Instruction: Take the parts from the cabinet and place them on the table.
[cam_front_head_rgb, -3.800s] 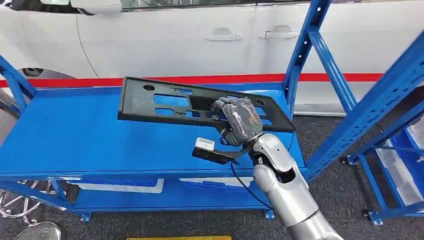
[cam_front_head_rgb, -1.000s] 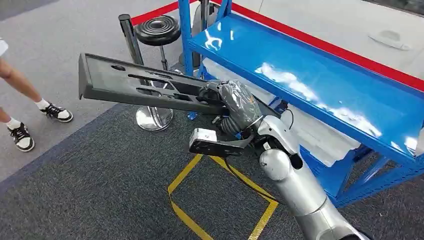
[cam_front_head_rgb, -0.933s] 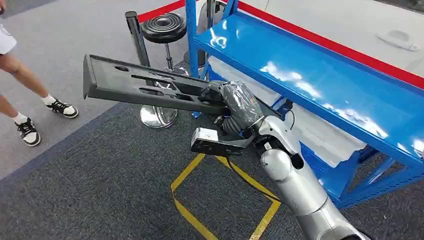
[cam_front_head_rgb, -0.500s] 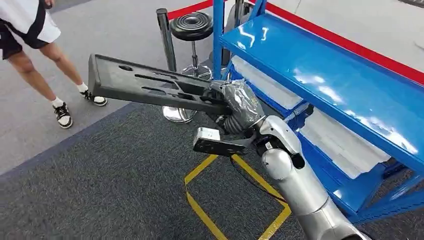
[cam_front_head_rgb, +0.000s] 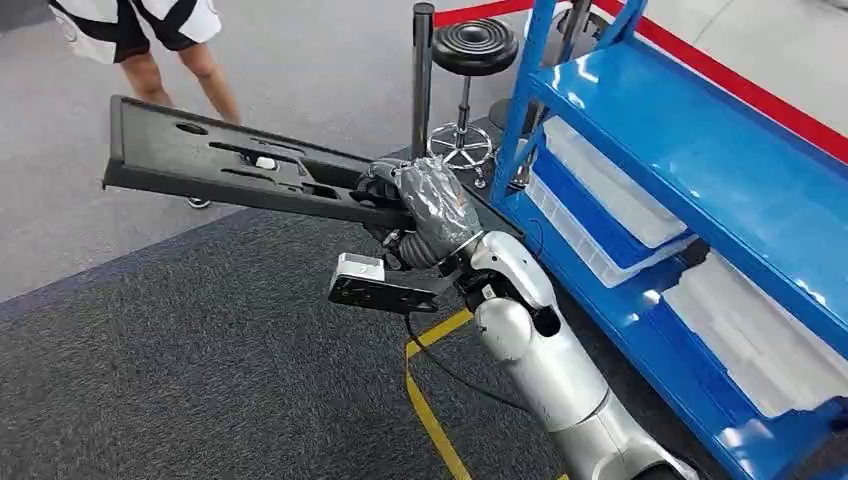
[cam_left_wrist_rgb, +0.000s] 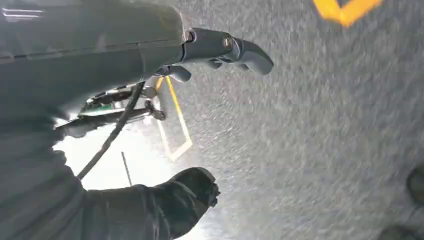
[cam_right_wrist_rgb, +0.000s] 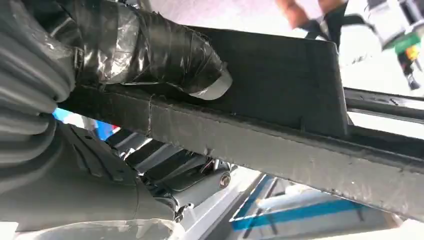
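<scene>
Panel (cam_front_head_rgb: 240, 170) is clamped in our right hand (cam_front_head_rgb: 425, 205), clear of the cabinet (cam_front_head_rgb: 700, 150); no table yet; left hand (cam_left_wrist_rgb: 220, 47) hangs empty, fingers apart.

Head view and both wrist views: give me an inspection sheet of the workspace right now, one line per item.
Surface: no table seen; grey carpet floor with yellow tape lines.
Job's things: long black panel with cut-outs, held in the air by its long edge, right of its middle, the longer part reaching out to the left.
Clutter: nothing seen.
Hands: right hand grips the panel's long near edge; left hand holds nothing, above the carpet.
Cables: black cable hangs below the right wrist.
Surroundings: blue rack with white trays, black stool, black post, a person's legs.
</scene>
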